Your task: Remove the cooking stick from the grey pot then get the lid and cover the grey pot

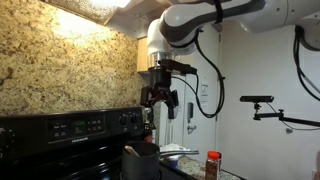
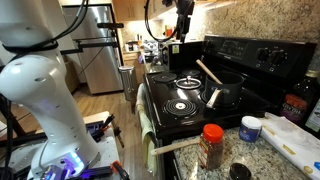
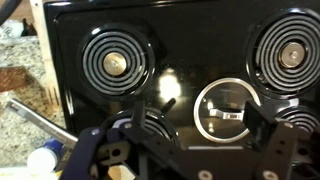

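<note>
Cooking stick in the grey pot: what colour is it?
The cooking stick is pale tan; best in an exterior view.

No legible text anywhere. Markings on stove panel [image 1: 85,126] too small to read; labels on jar [image 2: 211,146] and bottle [image 2: 297,103] too blurred to make out.

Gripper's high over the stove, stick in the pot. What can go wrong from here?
1. The cooking stick leans at a slant out of the grey pot. A straight-down pinch by the open gripper may slip or drag the pot.
2. Swinging the stick out over the counter could knock over the red-capped bottle.
</note>
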Tool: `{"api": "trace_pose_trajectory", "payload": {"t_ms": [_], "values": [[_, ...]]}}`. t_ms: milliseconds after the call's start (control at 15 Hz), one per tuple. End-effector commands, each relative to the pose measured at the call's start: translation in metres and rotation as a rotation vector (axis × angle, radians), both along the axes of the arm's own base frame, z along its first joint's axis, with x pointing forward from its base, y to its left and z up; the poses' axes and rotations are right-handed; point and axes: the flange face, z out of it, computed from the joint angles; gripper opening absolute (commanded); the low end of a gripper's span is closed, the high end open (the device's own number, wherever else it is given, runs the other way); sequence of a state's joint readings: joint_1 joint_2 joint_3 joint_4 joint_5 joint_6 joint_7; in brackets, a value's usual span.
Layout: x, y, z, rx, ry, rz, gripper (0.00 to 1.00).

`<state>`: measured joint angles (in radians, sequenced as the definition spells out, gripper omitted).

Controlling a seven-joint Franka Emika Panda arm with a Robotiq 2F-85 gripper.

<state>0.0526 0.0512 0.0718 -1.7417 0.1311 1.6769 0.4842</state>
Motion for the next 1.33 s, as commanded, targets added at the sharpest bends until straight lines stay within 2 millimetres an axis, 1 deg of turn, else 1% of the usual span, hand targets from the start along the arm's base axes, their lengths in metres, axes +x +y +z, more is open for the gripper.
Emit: {"api": "trace_pose_trajectory", "payload": {"t_ms": [0,400,733,933,1067,1267], "values": [[0.018,-0.001,-0.023,0.136,0.062,-0.121,1.00],[0.050,-0.012,-0.066,0.267,0.085,-0.394,1.00],[0.073,-0.023,-0.093,0.325,0.075,-0.630,1.00],[0.085,-0.031,-0.104,0.320,0.051,-0.750,1.00],[0.090,-0.033,-0.106,0.305,0.046,-0.795,1.00],[0.094,-0.032,-0.109,0.281,0.050,-0.816,1.00]]}}
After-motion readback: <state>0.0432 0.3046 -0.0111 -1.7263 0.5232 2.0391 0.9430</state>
